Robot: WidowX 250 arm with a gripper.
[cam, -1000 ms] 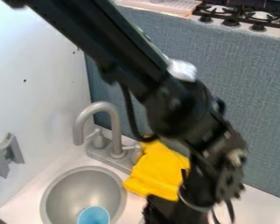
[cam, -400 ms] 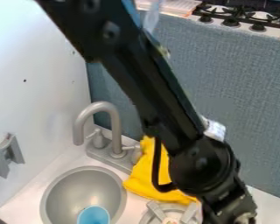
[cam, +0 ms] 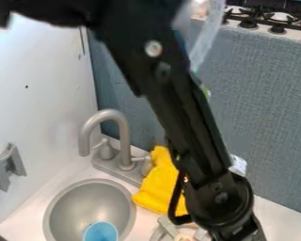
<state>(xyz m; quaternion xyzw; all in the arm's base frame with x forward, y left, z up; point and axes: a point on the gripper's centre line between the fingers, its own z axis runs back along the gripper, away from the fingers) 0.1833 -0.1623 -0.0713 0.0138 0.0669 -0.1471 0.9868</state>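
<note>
Bright, diffuse light - wall [cam: 46, 80] close to washed out, upper left. Arm [cam: 186, 117] nearly black, small glint on bolt [cam: 153, 48], top center. Sink [cam: 84, 202] softly shaded, lower left.

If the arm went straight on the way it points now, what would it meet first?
Probably the white counter, though depth is unclear and that line soon leaves the picture's bottom edge.

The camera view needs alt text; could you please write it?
A black robot arm slants down, partly hiding a yellow cloth, beside a round gray sink holding a blue cup. A gray faucet stands behind the sink.
</note>
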